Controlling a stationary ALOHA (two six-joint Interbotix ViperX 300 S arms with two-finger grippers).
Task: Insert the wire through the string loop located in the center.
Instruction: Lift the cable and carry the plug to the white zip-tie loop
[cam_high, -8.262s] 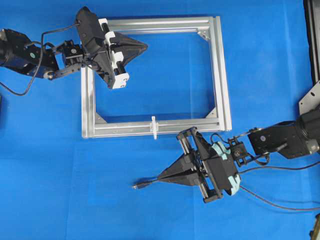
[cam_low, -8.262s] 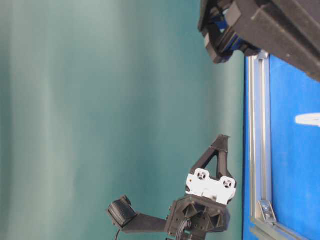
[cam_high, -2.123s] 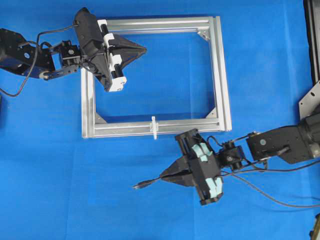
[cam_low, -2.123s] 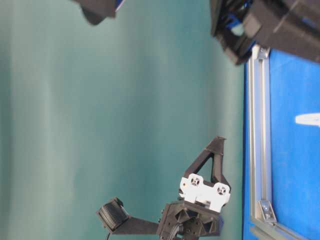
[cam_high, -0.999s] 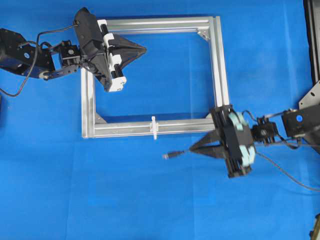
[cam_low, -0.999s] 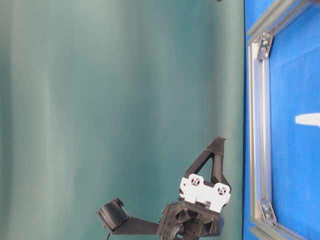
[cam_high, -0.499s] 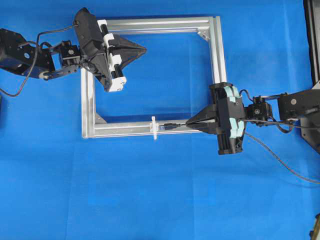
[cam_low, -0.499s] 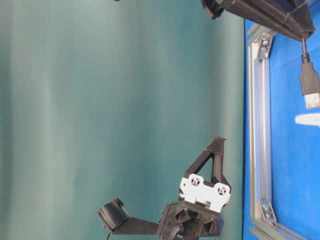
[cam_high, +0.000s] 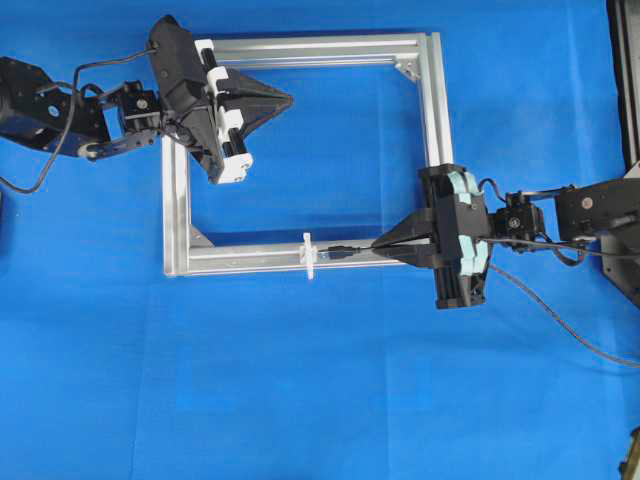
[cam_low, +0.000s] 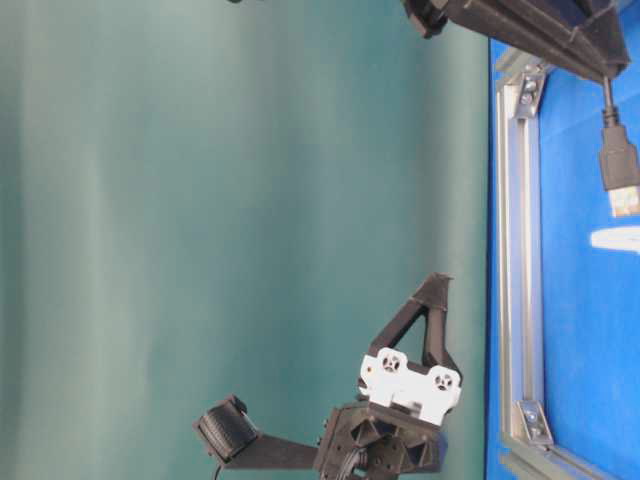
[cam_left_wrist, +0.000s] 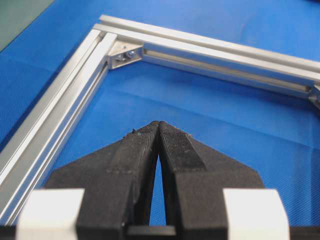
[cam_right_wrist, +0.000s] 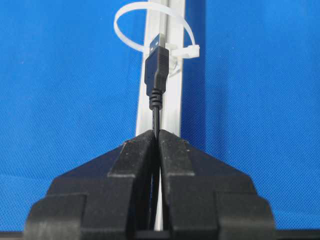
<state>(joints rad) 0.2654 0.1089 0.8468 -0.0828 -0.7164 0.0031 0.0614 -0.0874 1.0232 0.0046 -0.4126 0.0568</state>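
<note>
**Plug lined up just short of the loop**

Blue cloth covers my tabletop (cam_high: 300, 400), with the silver frame (cam_high: 440, 140) lying flat on it. My right gripper (cam_high: 378, 245) is clamped on the wire (cam_right_wrist: 156, 75), whose plug sticks out ahead of the fingertips, over the frame's near bar. The plug's metal tip sits just short of the string loop (cam_right_wrist: 150, 27), which stands upright across that bar; the tip looks aimed at the opening. My left gripper (cam_high: 288, 98) is closed on nothing, hovering near the frame's far left corner.
</note>
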